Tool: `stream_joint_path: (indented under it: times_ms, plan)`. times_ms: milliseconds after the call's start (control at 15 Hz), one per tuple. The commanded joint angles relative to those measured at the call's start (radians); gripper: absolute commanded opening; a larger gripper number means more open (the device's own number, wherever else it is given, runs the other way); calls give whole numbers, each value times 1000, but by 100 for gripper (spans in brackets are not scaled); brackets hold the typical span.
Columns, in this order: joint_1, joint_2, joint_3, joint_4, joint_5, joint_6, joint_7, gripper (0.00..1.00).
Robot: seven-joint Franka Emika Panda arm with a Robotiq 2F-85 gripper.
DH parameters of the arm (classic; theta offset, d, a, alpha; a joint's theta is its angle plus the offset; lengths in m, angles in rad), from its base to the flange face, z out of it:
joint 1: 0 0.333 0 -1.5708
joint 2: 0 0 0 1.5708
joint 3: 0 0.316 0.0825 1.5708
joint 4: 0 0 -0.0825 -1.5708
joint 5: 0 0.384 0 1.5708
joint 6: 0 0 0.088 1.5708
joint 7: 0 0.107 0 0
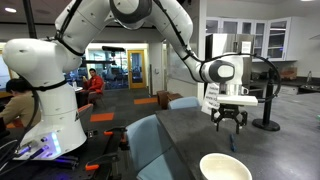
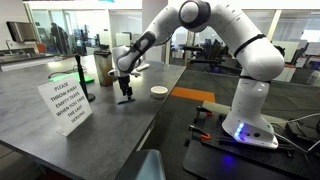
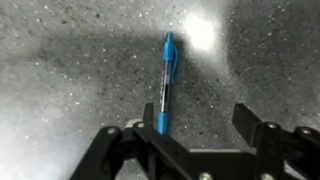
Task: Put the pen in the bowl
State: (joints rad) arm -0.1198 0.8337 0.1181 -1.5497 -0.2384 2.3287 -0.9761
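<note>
Pen loose below wide-spread, empty gripper

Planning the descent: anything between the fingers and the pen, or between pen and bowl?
Nothing visible does. In the wrist view the pen lies on the bare table under the open gripper; in both exterior views the stretch from there to the bowl looks bare.

We find the claw just above the table. In the wrist view the pen lies flat on the table beneath it, one end in the gap between the fingers and the rest reaching ahead. The bowl sits on the table near one side of the claw. A sign stands on the opposite side.
</note>
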Motion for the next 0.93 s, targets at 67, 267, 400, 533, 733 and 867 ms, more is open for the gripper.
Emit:
stream_joint_path:
  times_ms: [67, 267, 400, 533, 733, 867]
  plan:
    - [9, 90, 7, 135, 17, -77, -10, 73]
    - [20, 134, 3, 193, 11, -92, -7, 49]
    - [27, 156, 1, 224, 8, -97, -4, 30]
    - [32, 174, 0, 248, 8, -103, -3, 15]
    - [36, 192, -5, 278, 6, -114, 3, 0]
    - [36, 196, -7, 288, 6, -122, 3, 3]
